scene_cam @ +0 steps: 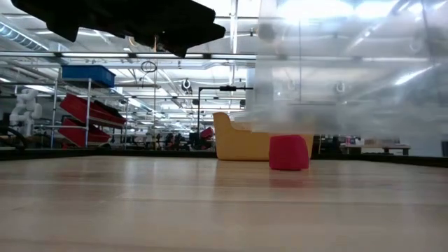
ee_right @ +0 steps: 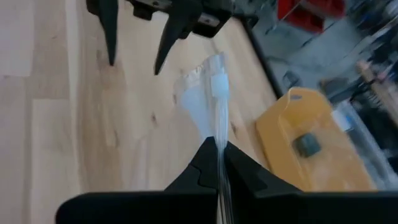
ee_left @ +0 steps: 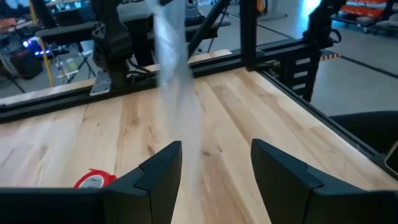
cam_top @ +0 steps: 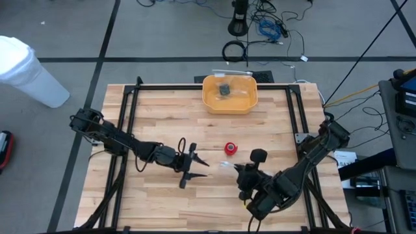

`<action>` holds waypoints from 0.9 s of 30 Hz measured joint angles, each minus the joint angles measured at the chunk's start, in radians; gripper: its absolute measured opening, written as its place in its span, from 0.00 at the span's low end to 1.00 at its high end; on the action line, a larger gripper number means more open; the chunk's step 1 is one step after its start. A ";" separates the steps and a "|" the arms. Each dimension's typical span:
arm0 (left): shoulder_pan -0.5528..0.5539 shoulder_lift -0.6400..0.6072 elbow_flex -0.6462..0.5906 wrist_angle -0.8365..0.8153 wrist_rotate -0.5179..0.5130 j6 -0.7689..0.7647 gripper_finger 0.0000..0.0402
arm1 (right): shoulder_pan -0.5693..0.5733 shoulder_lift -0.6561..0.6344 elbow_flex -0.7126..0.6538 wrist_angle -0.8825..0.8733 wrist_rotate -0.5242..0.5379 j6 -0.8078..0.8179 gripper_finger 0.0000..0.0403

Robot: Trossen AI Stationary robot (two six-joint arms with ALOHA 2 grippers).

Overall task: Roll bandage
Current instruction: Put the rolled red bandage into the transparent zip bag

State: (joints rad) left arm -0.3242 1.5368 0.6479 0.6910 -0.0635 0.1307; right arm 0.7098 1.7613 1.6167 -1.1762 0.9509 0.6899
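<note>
While the bandage point(cam_top: 230, 149) sits as a small red roll near the table's point(cam_top: 156, 110) middle, the right gripper point(ee_right: 219, 163), toward the near edge, has its fingers pinched together on a clear plastic bag point(ee_right: 208, 99), whose lower part disappears between them. Just beside the bag's free end, the left gripper point(cam_top: 195, 166) holds nothing, its fingers half open. At the far edge stands a yellow bin point(cam_top: 229, 94) with a small dark object point(cam_top: 224, 90), too small to identify.

The bandage point(cam_top: 230, 149) lies on the table point(cam_top: 162, 110) near centre. The bin point(cam_top: 229, 93) sits at 12 o'clock from it, the left gripper point(cam_top: 198, 166) at 8 o'clock, the plastic bag point(ee_right: 208, 102) between the grippers.
</note>
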 joint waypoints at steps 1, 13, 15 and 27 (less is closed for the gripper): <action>-0.005 0.000 0.000 0.000 0.001 0.009 0.49 | 0.008 0.000 -0.010 0.011 0.024 -0.004 0.00; -0.030 0.000 0.000 0.071 0.008 0.068 0.49 | 0.041 0.002 -0.234 0.225 0.127 0.051 0.00; -0.030 0.000 0.000 0.073 0.008 0.069 0.49 | 0.042 0.001 -0.241 0.261 0.132 0.014 0.00; -0.030 0.000 0.001 0.105 0.008 0.069 0.49 | 0.017 0.001 -0.305 0.522 0.180 -0.420 0.00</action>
State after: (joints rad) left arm -0.3538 1.5364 0.6487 0.7957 -0.0559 0.1993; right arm 0.7268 1.7622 1.3117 -0.6544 1.1305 0.2701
